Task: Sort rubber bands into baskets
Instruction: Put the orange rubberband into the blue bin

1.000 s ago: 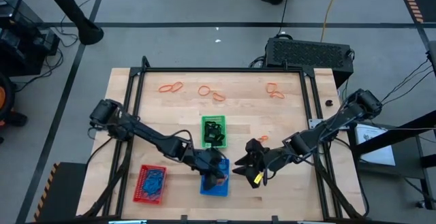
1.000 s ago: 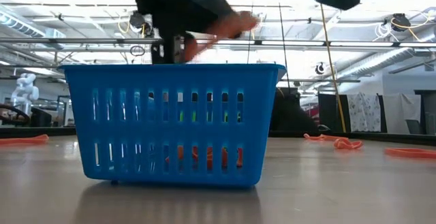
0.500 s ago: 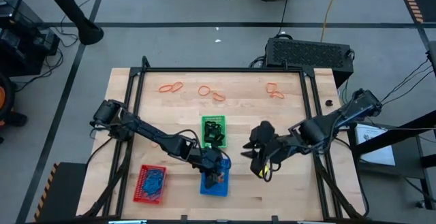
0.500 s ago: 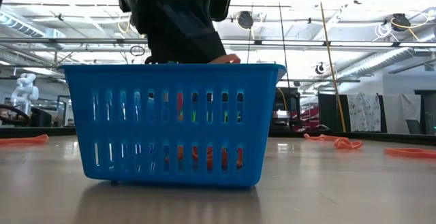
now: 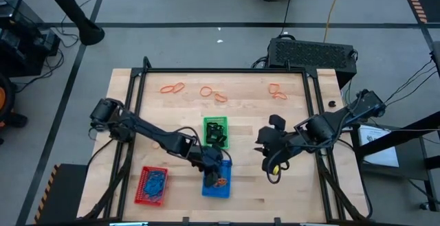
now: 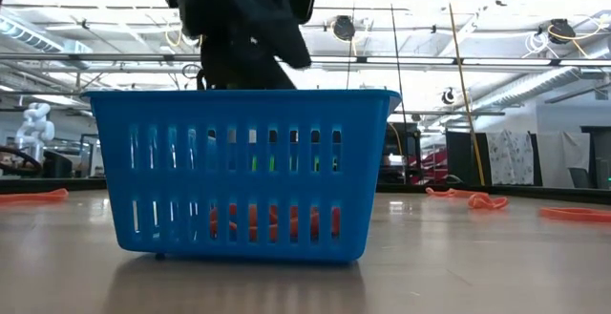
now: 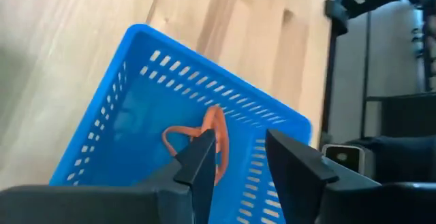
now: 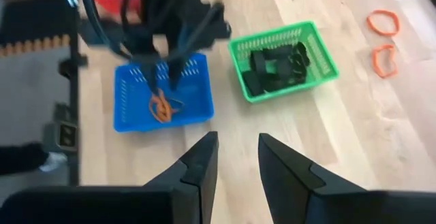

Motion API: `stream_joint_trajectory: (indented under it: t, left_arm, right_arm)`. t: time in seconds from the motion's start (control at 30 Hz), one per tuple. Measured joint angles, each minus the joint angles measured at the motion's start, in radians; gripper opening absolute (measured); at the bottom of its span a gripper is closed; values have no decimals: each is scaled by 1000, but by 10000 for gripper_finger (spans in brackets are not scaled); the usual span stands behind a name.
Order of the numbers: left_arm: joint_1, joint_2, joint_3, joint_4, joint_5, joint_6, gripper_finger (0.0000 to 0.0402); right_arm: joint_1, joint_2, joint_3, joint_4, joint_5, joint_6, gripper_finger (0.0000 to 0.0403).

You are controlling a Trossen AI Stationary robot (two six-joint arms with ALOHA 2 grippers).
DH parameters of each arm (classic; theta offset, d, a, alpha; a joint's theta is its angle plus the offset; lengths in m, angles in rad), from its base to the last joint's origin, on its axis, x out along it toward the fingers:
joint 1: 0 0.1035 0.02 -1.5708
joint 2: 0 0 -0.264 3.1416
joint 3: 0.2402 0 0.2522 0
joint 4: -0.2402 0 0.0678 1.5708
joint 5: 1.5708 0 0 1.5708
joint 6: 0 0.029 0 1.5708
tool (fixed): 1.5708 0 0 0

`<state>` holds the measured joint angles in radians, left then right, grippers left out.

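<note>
Rubber bands: orange ones (image 7: 204, 137) in blue basket (image 5: 217, 180) near centre, left gripper (image 7: 237, 157) above it, jaws parted, empty; loose orange bands (image 5: 213, 93) along far tabletop (image 5: 275, 191); right gripper (image 8: 236, 157) right of green basket (image 5: 215, 131), jaws apart, empty

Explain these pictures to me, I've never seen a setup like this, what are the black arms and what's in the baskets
These are two robot arms at a wooden table, each ending in a two-finger gripper. One picture looks straight down, one looks level across the tabletop, and two come from cameras on the wrists. The left gripper hangs open over the blue basket, with an orange rubber band lying inside. The right gripper is open and empty, over bare table to the right of the baskets. The green basket holds black bands and the red basket holds blue ones. More orange bands lie loose along the far edge.
</note>
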<state>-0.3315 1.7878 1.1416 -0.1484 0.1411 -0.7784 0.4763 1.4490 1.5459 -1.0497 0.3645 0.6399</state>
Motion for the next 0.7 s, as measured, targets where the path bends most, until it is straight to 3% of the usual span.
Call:
stream_joint_trajectory:
  t: [0.13, 0.43, 0.57, 0.7]
  left_arm:
    - [26, -49, 15, -40, 27, -2, 136]
    - [141, -225, 68, -347, -150, 34, 137]
    - [250, -302, 67, -509, -188, 108, 137]
    - [413, -355, 55, -631, -191, 264, 137]
  right_arm:
    - [-13, -1, 0, -56, -3, -43, 98]
    - [-143, -13, 0, -54, -3, -229, 98]
    - [-246, 4, -1, -15, -9, -292, 98]
    - [-351, 23, -2, 40, -81, -367, 98]
